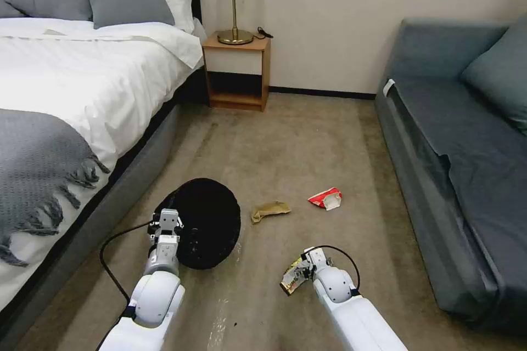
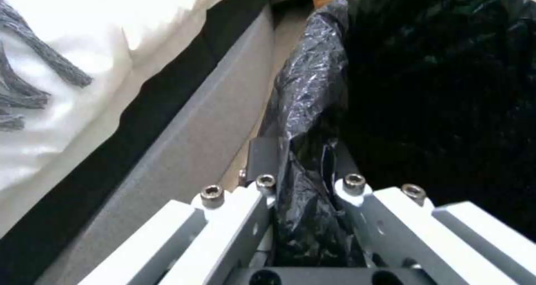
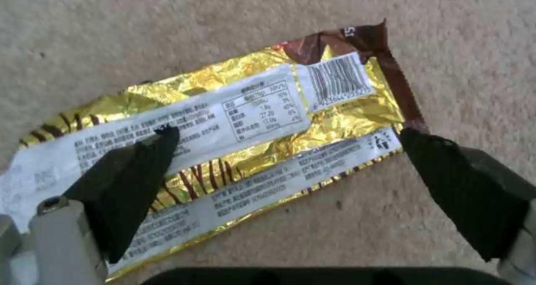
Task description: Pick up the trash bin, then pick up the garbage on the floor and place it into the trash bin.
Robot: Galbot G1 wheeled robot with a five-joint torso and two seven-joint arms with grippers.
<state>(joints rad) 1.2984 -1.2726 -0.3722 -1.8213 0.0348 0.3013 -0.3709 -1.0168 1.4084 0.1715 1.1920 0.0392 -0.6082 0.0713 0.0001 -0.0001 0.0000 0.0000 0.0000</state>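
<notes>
The trash bin (image 1: 206, 222), lined with a crinkly black bag (image 2: 424, 88), is next to the bed and tipped so its dark mouth faces me. My left gripper (image 1: 167, 225) is shut on the bin's bagged rim (image 2: 304, 167). Right of it, my right gripper (image 1: 304, 269) hangs low over the floor (image 1: 285, 142), open. Its two black fingers (image 3: 128, 172) straddle a gold-yellow snack wrapper (image 3: 251, 121) lying flat on the carpet (image 1: 292, 277). More garbage lies farther out: crumpled brown paper (image 1: 270, 210) and a red-white crushed packet (image 1: 325, 198).
The bed (image 1: 82, 82) with its grey frame (image 1: 126, 186) runs along the left, close to the bin. A blue-grey sofa (image 1: 466, 164) lines the right. A wooden nightstand (image 1: 237, 71) with a lamp stands at the far wall. Open carpet lies between them.
</notes>
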